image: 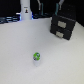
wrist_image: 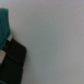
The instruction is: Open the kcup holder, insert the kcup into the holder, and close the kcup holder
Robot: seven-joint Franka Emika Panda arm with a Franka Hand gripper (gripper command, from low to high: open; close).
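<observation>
My claw is partly in both views, and it looks open and empty.

The kcup, small, round and green-lidded, sits alone on the smooth white table; the boxy black kcup holder stands well apart, drawers shut, towards the exterior view's right.

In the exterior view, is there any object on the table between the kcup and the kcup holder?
No. In the exterior view, only bare white table lies between the kcup and the kcup holder; nothing stands there.
</observation>
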